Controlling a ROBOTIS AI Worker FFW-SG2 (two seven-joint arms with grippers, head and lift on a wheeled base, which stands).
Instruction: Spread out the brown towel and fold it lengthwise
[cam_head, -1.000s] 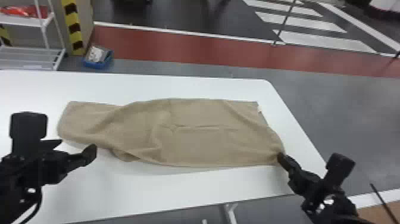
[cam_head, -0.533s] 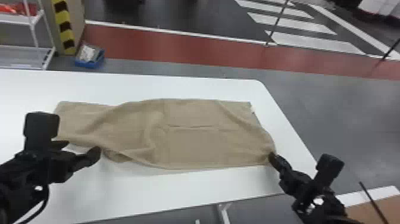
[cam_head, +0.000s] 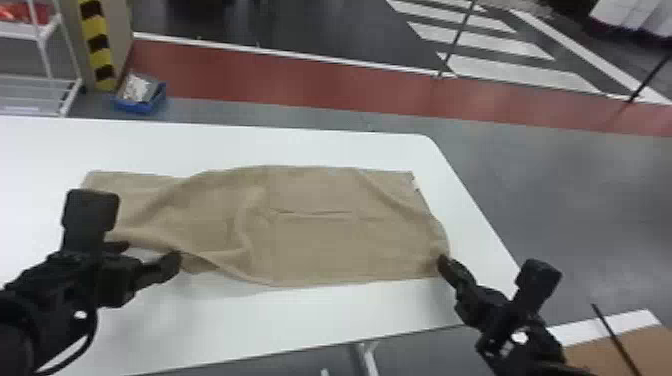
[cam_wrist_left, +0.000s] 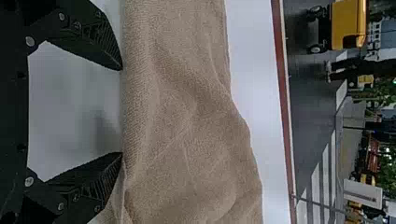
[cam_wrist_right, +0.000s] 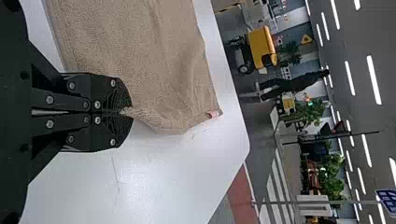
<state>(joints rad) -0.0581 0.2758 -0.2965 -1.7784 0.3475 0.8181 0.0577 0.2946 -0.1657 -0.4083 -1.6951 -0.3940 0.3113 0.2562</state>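
If left gripper (cam_wrist_left: 121, 111), jaws wide at eight o'clock of brown towel (cam_head: 320, 245), misses its rumpled edge, right gripper (cam_wrist_right: 130, 111), jaws pinching the four-o'clock corner, may skew the fold.

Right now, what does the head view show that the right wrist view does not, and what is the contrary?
Head view: left gripper by the towel's near edge, blue box on the floor, striped post.
Right wrist view: ceiling lights, yellow vehicle, plants.
Both: towel on the white table, and right gripper at its corner; the wrist view shows its jaws shut on the cloth.
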